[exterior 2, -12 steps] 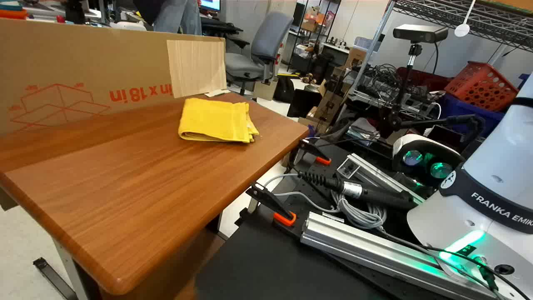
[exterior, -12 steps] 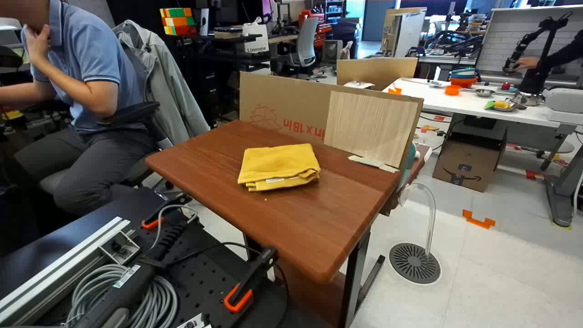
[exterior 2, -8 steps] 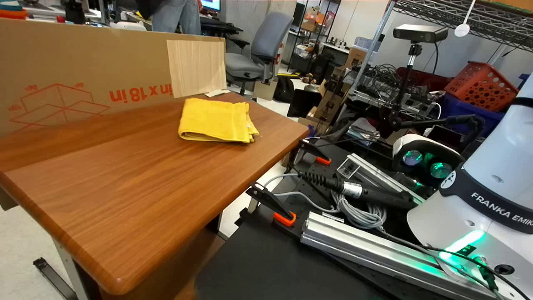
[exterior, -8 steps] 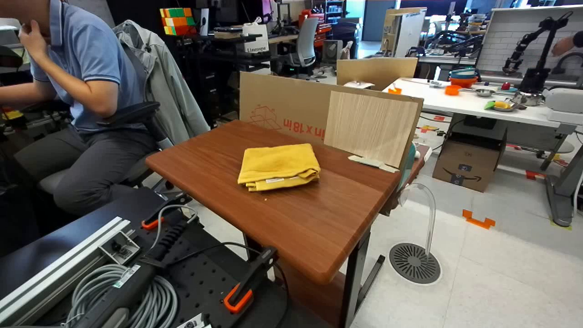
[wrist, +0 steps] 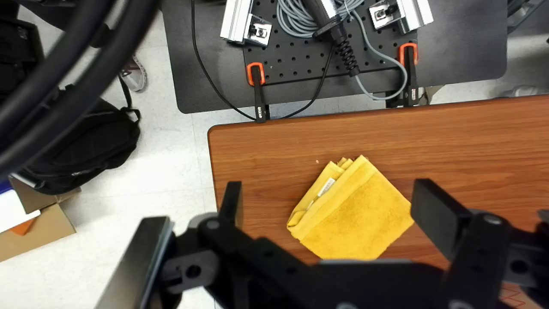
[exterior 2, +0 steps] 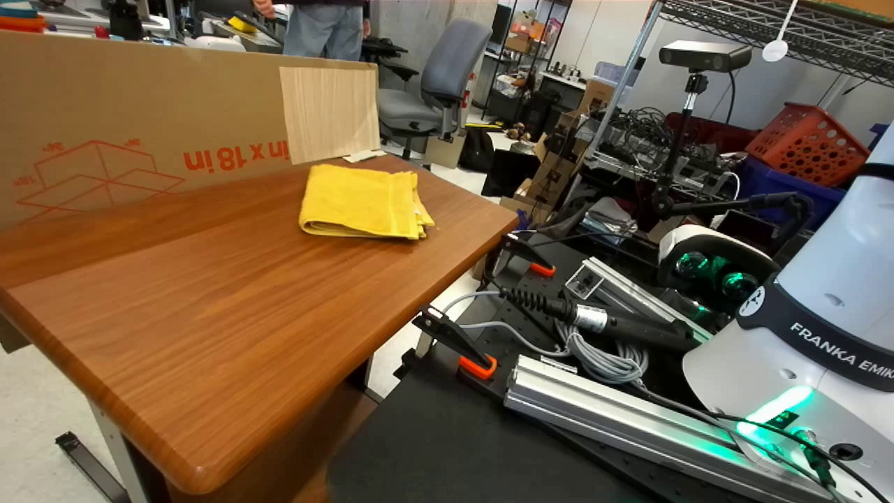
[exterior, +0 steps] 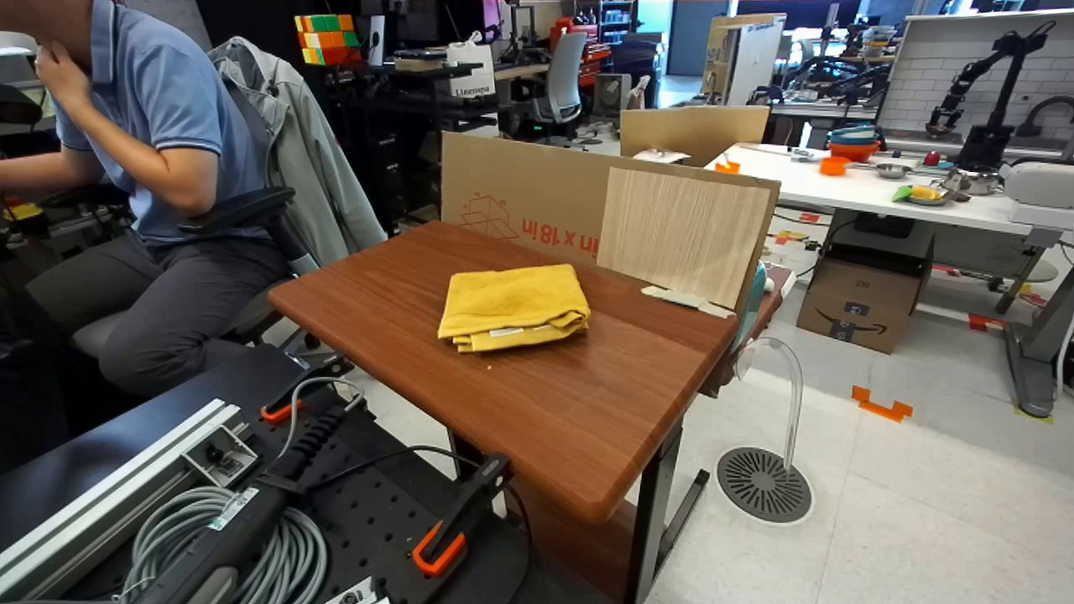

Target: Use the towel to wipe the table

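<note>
The towel is a folded mustard-yellow cloth (exterior: 513,302) with a white tag, lying on the table in both exterior views (exterior 2: 360,202). The table has a glossy reddish-brown wood top (exterior: 579,411) (exterior 2: 230,300). In the wrist view the towel (wrist: 360,210) lies on the tabletop (wrist: 472,146), its lower corner hidden by the gripper body. My gripper (wrist: 328,189) is open and empty, its fingers wide apart, with the towel seen between them from above. The gripper appears in neither exterior view. Only part of the white arm (exterior 2: 831,279) shows.
A cardboard panel (exterior: 537,189) with a wood-grain board (exterior: 684,235) stands along the table's far edge. A black bench with clamps (exterior 2: 478,363), coiled cable (exterior 2: 604,360) and metal rails (exterior 2: 614,419) adjoins the near edge. A seated person (exterior: 159,126) is beside the table.
The towel, table and visible part of the arm have not moved. Only people in the background have shifted a little.
</note>
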Robot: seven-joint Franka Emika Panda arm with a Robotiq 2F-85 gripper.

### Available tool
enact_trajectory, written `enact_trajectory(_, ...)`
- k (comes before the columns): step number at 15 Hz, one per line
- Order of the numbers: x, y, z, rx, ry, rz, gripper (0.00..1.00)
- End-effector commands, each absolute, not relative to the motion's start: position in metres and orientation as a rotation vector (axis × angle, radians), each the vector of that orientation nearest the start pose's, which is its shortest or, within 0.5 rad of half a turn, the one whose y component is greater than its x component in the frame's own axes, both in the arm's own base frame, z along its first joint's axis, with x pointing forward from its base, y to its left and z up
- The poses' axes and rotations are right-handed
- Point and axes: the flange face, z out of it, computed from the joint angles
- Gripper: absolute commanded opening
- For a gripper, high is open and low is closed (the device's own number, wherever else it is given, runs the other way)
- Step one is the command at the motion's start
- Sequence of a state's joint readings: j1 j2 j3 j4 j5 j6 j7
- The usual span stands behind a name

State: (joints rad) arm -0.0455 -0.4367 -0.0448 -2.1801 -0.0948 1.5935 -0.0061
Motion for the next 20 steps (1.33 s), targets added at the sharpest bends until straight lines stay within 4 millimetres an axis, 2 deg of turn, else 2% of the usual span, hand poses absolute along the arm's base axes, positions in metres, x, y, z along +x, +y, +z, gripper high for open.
enact_trajectory(1, 0.402, -0.049, 0.551, -3.198, 0.111, 0.248, 1.00)
enact_trajectory(11, 0.402, -0.049, 0.551, -3.198, 0.111, 0.248, 1.00)
enact_trajectory(13, 0.364, -0.045, 0.576, -3.150, 0.117, 0.008, 1.00)
enact_trajectory(15, 0.346, -0.025, 0.586, -3.097, 0.153, -0.072, 1.00)
enact_trajectory(16, 0.350, 0.000, 0.593, -3.055, 0.190, -0.165, 1.00)
enact_trajectory(17, 0.351, 0.006, 0.594, -3.038, 0.203, -0.225, 1.00)
enact_trajectory(19, 0.371, 0.027, 0.590, -3.026, 0.264, -0.263, 1.00)
enact_trajectory(20, 0.385, 0.036, 0.581, -3.034, 0.309, -0.258, 1.00)
